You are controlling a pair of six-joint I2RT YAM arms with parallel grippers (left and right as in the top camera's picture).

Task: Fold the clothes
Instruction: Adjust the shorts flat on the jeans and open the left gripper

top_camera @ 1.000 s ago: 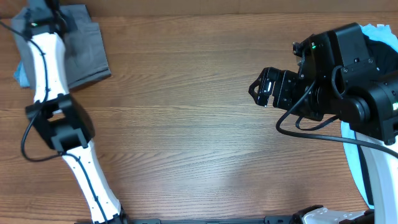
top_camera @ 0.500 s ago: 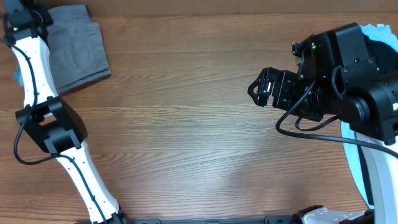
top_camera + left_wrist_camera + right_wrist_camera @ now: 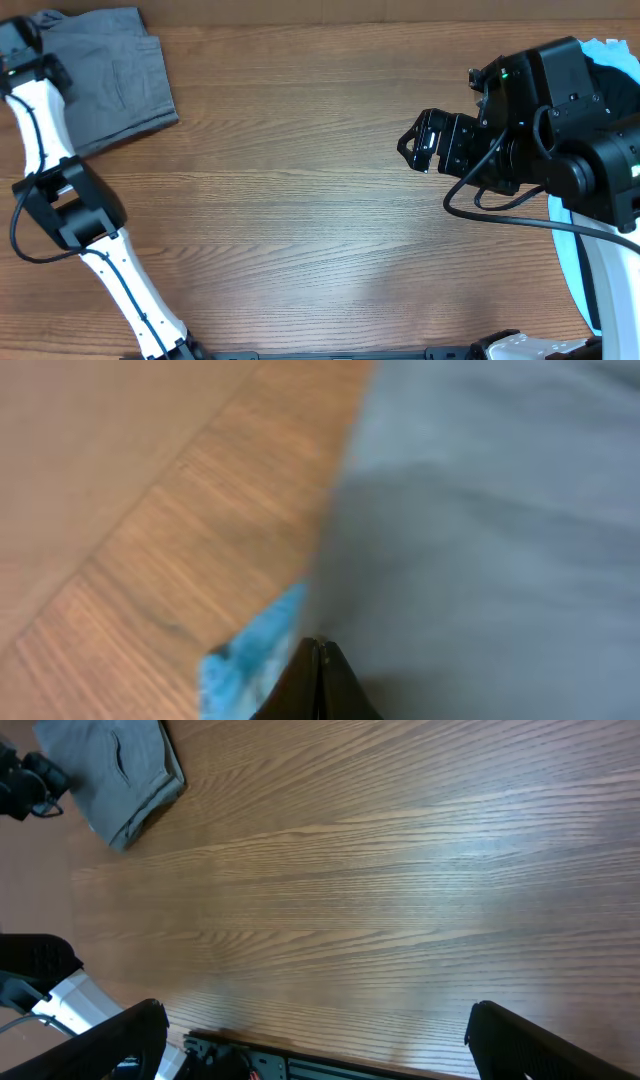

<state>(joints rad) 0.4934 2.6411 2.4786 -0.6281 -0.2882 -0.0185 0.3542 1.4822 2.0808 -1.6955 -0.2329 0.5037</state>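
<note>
The grey shorts [image 3: 112,72] lie folded at the table's far left corner, and also show in the right wrist view [image 3: 122,762]. My left gripper [image 3: 22,42] is at their left edge. In the left wrist view its jaws [image 3: 318,648] are pressed shut just above the grey fabric [image 3: 480,540], with nothing seen between them. A bright blue cloth [image 3: 250,665] peeks out beside the grey edge. My right gripper [image 3: 415,140] hangs open and empty over the bare table at the right, with its fingers [image 3: 125,1035] spread wide. Black cloth shows partly under my right arm, and the denim shorts are out of view.
A light-blue cloth [image 3: 605,48] lies at the far right edge, mostly hidden under my right arm [image 3: 560,120]. My left arm [image 3: 70,200] runs along the table's left side. The wooden tabletop [image 3: 300,200] spans the middle.
My left arm has swung left, over the grey shorts, to their left edge. The shorts now lie mostly uncovered. The right arm has not moved.
</note>
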